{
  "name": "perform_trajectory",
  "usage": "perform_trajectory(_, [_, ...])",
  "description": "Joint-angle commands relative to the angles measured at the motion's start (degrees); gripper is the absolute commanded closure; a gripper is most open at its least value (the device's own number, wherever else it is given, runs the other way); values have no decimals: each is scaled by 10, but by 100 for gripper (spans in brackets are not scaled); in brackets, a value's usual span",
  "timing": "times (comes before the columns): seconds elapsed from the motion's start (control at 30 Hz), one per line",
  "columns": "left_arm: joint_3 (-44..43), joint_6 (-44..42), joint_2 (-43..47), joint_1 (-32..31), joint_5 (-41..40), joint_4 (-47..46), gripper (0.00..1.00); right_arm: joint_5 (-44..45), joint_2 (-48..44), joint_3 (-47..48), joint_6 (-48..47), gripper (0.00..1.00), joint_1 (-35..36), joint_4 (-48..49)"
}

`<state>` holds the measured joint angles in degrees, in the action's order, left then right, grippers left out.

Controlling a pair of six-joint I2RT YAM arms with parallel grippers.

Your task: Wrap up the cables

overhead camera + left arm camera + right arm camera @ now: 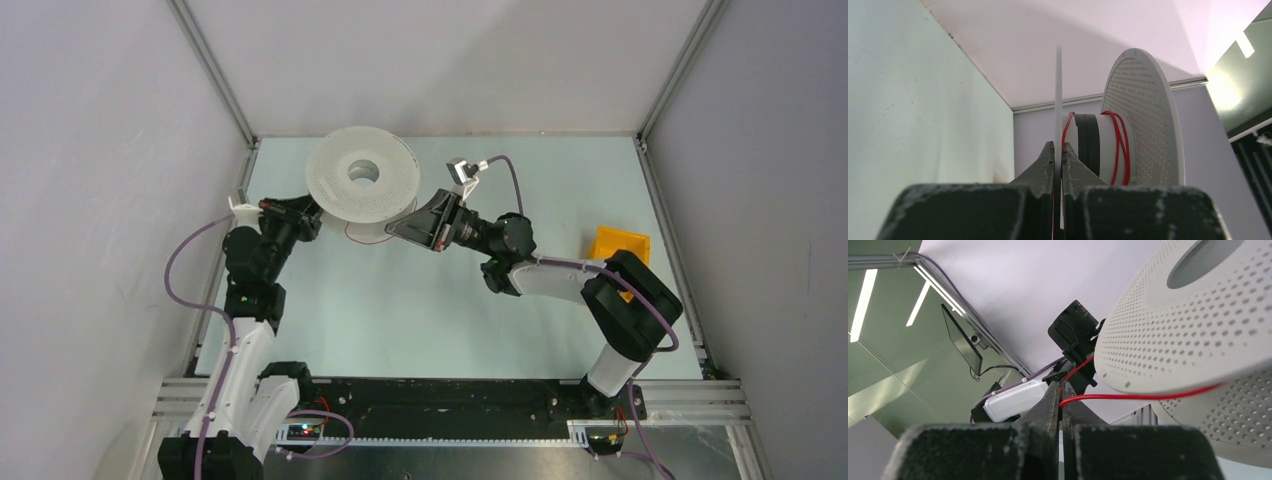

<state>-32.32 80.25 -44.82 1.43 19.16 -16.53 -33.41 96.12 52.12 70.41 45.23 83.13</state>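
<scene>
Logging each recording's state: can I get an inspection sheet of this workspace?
Surface: pale green tabletop.
Job's things: white perforated plastic spool; thin red wire with a few turns on the spool's core.
Clutter: yellow plastic bin near the table's right edge.
Grippers: left pincer shut on the edge of one spool flange; right pincer shut on the wire strand leading off the spool.
Cables: purple cables run along both arms.
Surroundings: white enclosure walls, aluminium frame posts.

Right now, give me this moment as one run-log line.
left jaws: shut on spool | right jaws: shut on wire | wire: few turns on spool
</scene>
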Motion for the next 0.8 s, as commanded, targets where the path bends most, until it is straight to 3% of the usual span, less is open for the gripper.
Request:
perform_trajectory(0.0, [2, 86, 10, 6, -17, -74, 100, 32, 22, 19, -31, 100, 9, 35])
perform_trajectory(0.43, [-6, 117, 14, 4, -22, -80, 100, 170, 86, 30, -51, 100, 16, 34])
perform_trajectory(0.77, [1, 96, 14, 2, -23, -81, 100, 214, 114, 53, -35, 100, 18, -9])
